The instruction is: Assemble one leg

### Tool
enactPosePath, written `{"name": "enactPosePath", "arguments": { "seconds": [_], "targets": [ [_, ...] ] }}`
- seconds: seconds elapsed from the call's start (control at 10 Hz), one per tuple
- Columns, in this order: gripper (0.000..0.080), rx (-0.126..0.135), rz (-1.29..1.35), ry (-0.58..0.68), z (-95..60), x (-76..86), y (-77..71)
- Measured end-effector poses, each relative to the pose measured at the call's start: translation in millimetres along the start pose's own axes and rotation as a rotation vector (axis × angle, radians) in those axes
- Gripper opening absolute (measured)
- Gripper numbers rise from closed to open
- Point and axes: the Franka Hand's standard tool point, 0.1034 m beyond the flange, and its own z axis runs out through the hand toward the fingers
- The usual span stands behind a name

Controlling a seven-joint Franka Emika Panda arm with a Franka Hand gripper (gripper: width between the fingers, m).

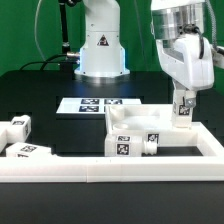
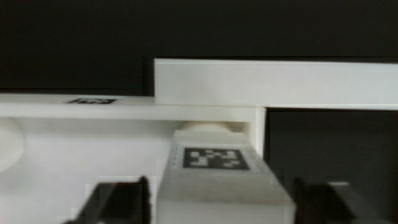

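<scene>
The leg (image 1: 183,111) stands upright at the square panel's (image 1: 135,121) corner on the exterior view's right, seemingly seated in its hole. The gripper (image 2: 221,200) brackets it, but I cannot tell whether the fingers clamp it. Tightening probably remains.

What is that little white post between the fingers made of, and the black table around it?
The leg: seemingly matte white plastic, uniform and grainless, carrying a printed black-and-white tag. The table: matte black, no shine; cloth or sheet, unclear.
</scene>
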Motion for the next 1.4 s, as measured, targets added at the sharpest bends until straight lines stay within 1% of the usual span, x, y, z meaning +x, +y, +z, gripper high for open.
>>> {"name": "enactPosePath", "arguments": {
  "seconds": [0.1, 0.2, 0.3, 0.4, 0.5, 0.7, 0.9, 1.0, 1.1, 1.4],
  "targets": [
    [0.0494, 0.006, -0.049, 0.001, -0.4, 0.7, -1.4],
    [0.0615, 0.005, -0.148, 0.002, -0.2, 0.8, -1.3],
    [0.0639, 0.005, -0.213, 0.002, -0.2, 0.8, -1.3],
    [0.0639, -0.004, -0.308, 0.007, -0.4, 0.6, -0.9],
    [0.0648, -0.019, -0.462, 0.023, -1.6, 0.2, -1.8],
    [0.0648, -0.038, -0.738, 0.041, -4.1, 4.2, -4.2],
    [0.0648, -0.078, -0.999, 0.043, -9.8, 9.0, -9.2],
    [0.0648, -0.094, -1.1, 0.043, -11.5, 10.7, -10.0],
    [0.0648, -0.096, -1.151, 0.041, -11.6, 12.4, -10.1],
    [0.0648, -0.105, -1.312, 0.035, -8.6, 9.6, -6.9]
  ]
}}
